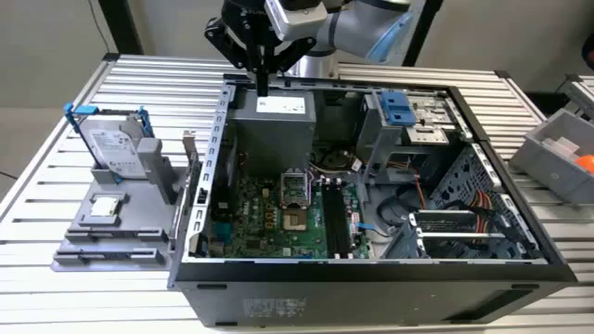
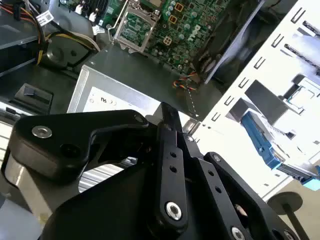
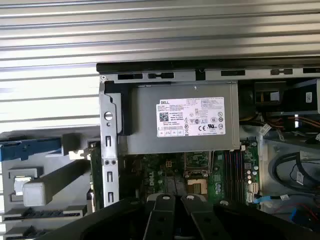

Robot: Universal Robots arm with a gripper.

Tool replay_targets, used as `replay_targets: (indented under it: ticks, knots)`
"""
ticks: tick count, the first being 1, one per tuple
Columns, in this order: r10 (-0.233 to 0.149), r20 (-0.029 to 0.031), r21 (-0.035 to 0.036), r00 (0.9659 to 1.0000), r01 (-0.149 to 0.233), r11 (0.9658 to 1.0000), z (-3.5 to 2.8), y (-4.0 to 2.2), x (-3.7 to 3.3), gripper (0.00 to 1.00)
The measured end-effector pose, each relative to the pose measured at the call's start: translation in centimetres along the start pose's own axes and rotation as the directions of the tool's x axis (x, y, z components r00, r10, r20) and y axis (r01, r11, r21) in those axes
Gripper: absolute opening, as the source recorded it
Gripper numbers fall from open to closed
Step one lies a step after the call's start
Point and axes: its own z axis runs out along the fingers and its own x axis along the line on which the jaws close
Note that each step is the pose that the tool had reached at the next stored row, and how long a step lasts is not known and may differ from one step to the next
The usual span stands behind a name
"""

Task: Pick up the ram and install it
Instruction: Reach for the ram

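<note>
Hovering – one tool point(image 1: 263, 89), one case point(image 1: 371, 296)

a: where does the exterior view sit?
b: high and off the arm. it looks down at a slant into the open computer case point(image 1: 371, 285) on the slatted counter point(image 1: 158, 83), far enough back to take in the whole case.
a: and the wrist cameras?
b: both ride behind the gripper point(image 3: 176, 199), much nearer. the first wrist view faces straight down on the power supply point(image 3: 182, 125). the second wrist view looks past the gripper at a tilt. all three share the power supply and the motherboard point(image 1: 269, 223).
</note>
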Motion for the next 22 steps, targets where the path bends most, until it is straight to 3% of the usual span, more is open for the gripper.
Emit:
replay_targets:
  ticks: [12,22]
  knots:
    - [0.000,-0.0004,0.0000,1.0000,0.000,1.0000,0.00,0.00,0.06,0.00]
    - [0.000,-0.0003,0.0001,1.0000,0.000,1.0000,-0.03,-0.09,1.27,0.00]
